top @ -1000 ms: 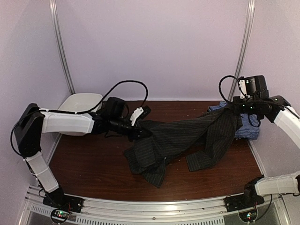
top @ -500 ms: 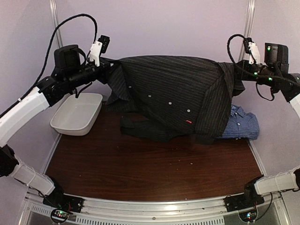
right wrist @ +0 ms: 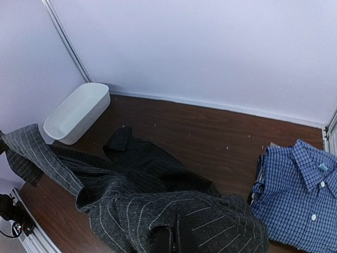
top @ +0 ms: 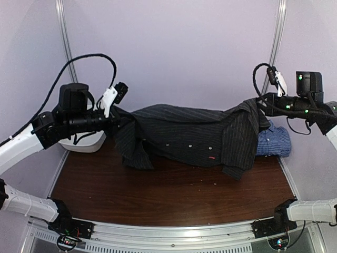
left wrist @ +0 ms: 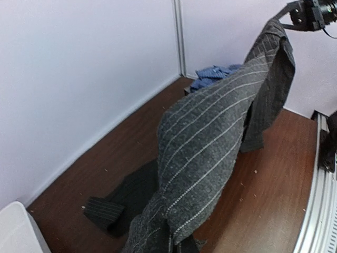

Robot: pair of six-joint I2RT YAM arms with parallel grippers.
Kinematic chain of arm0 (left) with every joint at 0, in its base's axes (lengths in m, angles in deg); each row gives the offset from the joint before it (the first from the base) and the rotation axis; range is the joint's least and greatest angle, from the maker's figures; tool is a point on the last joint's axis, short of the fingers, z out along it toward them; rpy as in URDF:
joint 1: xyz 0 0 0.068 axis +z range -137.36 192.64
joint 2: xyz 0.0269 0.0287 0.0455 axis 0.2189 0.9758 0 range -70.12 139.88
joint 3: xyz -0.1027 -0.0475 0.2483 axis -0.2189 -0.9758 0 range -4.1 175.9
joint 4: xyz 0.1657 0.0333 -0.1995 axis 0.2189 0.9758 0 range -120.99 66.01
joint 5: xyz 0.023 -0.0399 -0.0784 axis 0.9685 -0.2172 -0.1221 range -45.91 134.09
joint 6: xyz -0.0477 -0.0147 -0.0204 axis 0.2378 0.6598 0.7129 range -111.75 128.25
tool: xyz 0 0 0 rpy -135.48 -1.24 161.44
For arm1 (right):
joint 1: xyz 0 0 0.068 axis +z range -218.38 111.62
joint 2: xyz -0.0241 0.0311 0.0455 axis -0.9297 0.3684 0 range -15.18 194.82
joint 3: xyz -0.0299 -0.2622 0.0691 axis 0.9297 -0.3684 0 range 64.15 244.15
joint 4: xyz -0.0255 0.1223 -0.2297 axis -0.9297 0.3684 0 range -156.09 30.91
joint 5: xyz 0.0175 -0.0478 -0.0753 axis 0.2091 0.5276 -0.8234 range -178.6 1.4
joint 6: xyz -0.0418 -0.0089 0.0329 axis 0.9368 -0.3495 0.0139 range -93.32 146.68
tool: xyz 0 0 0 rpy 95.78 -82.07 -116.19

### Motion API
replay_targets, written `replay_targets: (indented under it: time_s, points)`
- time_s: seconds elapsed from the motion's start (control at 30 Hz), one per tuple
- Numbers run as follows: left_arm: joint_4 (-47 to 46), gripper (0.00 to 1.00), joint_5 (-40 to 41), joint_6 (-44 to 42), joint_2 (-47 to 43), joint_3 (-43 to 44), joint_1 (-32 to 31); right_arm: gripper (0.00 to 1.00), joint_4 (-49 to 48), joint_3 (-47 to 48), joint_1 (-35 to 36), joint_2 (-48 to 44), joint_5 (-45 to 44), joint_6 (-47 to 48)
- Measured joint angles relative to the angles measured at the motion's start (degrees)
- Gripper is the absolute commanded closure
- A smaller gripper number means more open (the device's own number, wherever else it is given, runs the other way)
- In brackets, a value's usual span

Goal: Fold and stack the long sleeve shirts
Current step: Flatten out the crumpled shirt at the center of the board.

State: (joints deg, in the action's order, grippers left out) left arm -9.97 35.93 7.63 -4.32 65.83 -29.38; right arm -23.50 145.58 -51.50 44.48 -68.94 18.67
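Raised since before, the black shirt (top: 189, 134) is clamped tight by the left gripper (top: 117, 120) at nine o'clock and the right gripper (top: 259, 105) at three.

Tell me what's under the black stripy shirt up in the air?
Bare brown table, where its own sleeve trails. The folded blue checked shirt lies beside its right end, part of it hidden behind the black shirt.

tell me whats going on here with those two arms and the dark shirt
Both arms hold the black pinstriped shirt spread between them above the table, the left end effector shut on one end, the right end effector on the other. One sleeve trails on the wood. The blue checked shirt lies folded at the far right; the black one is not yet folded.
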Motion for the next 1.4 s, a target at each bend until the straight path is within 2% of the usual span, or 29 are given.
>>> replay_targets:
  time_s: [0.13, 0.2, 0.23, 0.3, 0.37, 0.4, 0.43, 0.63, 0.83, 0.93, 1.0, 1.1, 1.17, 1.23, 1.33, 1.4]
  points:
    - [-2.05, 1.00, 0.98, 3.30, -1.95, -12.90, -7.56, 1.00, -1.81, -13.86, 0.00, -4.98, 1.14, -2.99]
    - [-1.88, 1.00, 1.79, 5.42, 0.55, -20.70, -11.63, 0.95, -3.08, -21.49, 0.00, -6.21, 1.33, -4.85]
    - [-1.64, 1.00, 1.86, 5.68, 1.05, -21.59, -12.09, 0.91, -3.58, -24.87, 0.02, -6.16, 1.29, -5.79]
    - [-0.59, 1.00, 3.15, 6.84, 3.37, -24.79, -14.36, 0.76, -3.34, -31.12, 0.09, -6.08, 0.55, -7.43]
    - [0.44, 1.00, 4.24, 7.50, 4.76, -26.01, -15.98, 0.51, -2.49, -34.64, 0.13, -6.27, -1.11, -9.14]
    - [0.52, 1.00, 4.70, 7.80, 5.44, -26.12, -16.74, 0.41, -1.81, -35.63, 0.13, -6.58, -2.49, -9.64]
    - [0.33, 1.00, 4.76, 7.93, 5.84, -26.12, -17.18, 0.35, -1.53, -35.89, 0.15, -6.93, -3.28, -10.62]
    - [0.09, 1.00, 7.21, 8.72, 9.31, -24.33, -17.77, 0.26, -0.37, -33.20, 2.60, -10.69, -8.28, -13.44]
    - [0.24, 1.00, 11.21, 9.31, 12.44, -21.73, -17.77, 0.25, 0.50, -32.35, 7.54, -11.34, -9.51, -14.34]
    - [0.68, 1.00, 12.98, 9.42, 13.44, -20.65, -17.77, 0.24, 0.61, -33.14, 12.68, -10.16, -10.64, -15.56]
    - [1.18, 0.96, 13.49, 9.49, 13.84, -20.37, -17.77, 0.24, 0.83, -34.10, 16.02, -9.49, -11.67, -16.81]
    - [2.40, 0.81, 12.04, 9.09, 13.88, -20.37, -17.77, 0.25, 1.38, -35.52, 19.80, -8.66, -13.49, -19.12]
    - [3.06, 0.64, 8.66, 8.46, 13.88, -20.39, -17.77, 0.25, 0.87, -36.87, 22.75, -8.07, -14.14, -20.65]
    - [3.10, 0.53, 4.76, 7.56, 13.88, -20.46, -17.77, 0.26, -0.22, -38.38, 24.04, -7.17, -14.27, -21.68]
    - [2.86, 0.38, -2.19, 7.32, 13.81, -20.48, -17.77, 0.27, -2.45, -40.48, 25.09, -4.48, -14.34, -22.77]
    - [2.51, 0.31, -5.57, 7.21, 13.66, -20.50, -17.77, 0.27, -3.72, -41.18, 25.33, -2.60, -14.34, -23.34]
